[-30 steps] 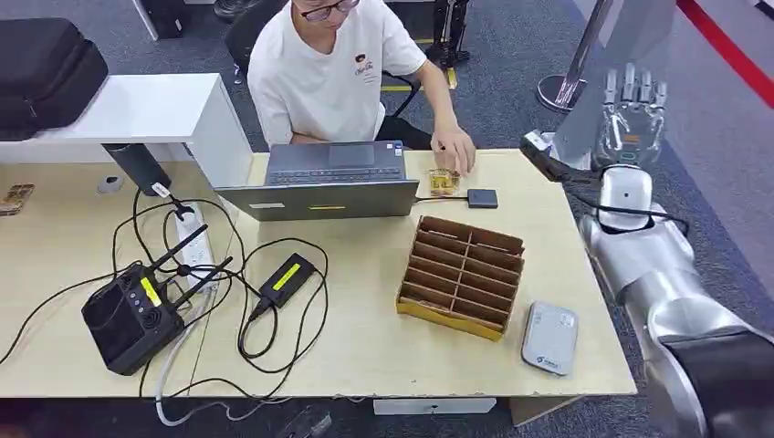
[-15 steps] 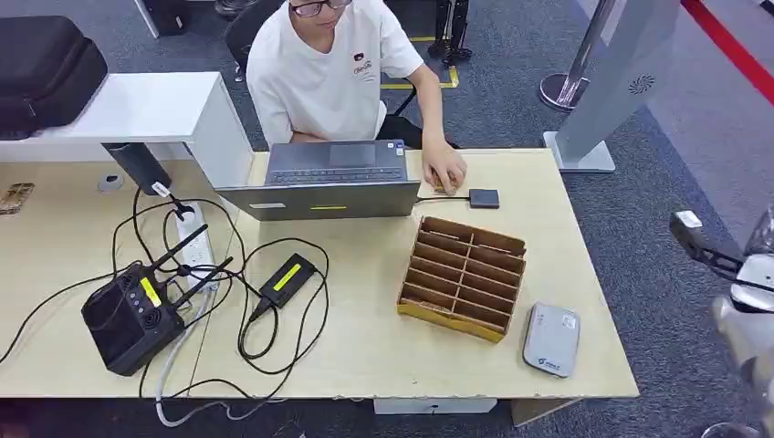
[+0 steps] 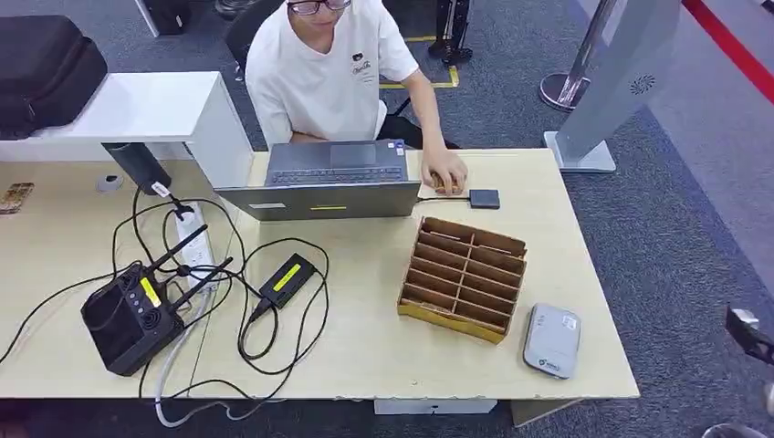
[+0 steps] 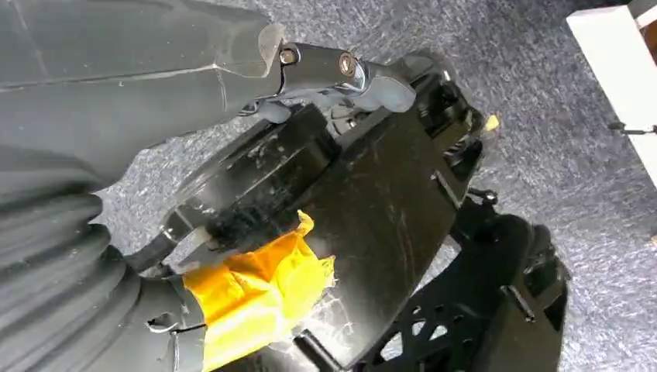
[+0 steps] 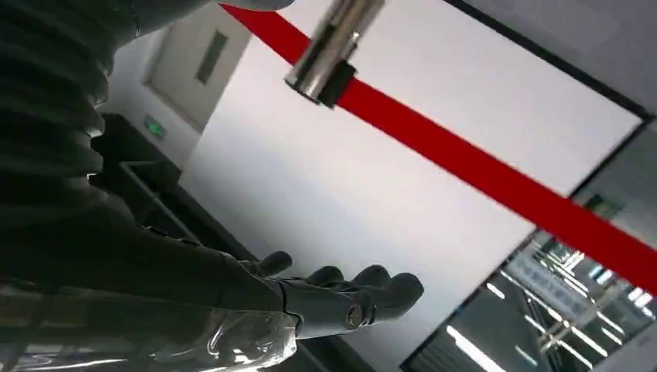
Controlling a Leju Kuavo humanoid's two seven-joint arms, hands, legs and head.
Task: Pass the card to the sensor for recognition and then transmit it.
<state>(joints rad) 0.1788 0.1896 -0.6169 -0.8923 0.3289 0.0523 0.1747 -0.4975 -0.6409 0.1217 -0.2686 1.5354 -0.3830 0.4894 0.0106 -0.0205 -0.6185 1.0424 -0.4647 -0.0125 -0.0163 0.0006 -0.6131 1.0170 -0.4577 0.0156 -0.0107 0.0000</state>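
Evidently, step: judged as fetching the card; not yet begun.
Card: not plainly seen; probably under the person's hand (image 3: 444, 172), just beside the sensor (image 3: 483, 198), taken to be the black box wired to the laptop (image 3: 329, 182).
Right hand (image 5: 341, 298): off the table, fingers apart and a little bent, held nothing.
Left hand (image 4: 333, 74): hung low; grip could not be told.
Advice: best to reach with the right hand, wait until the person's hand clears, then pinch the card by its edge.
In the way: rack (image 3: 464, 276) and grey device (image 3: 551, 339) lay on the near route; cables (image 3: 265, 301) well apart.
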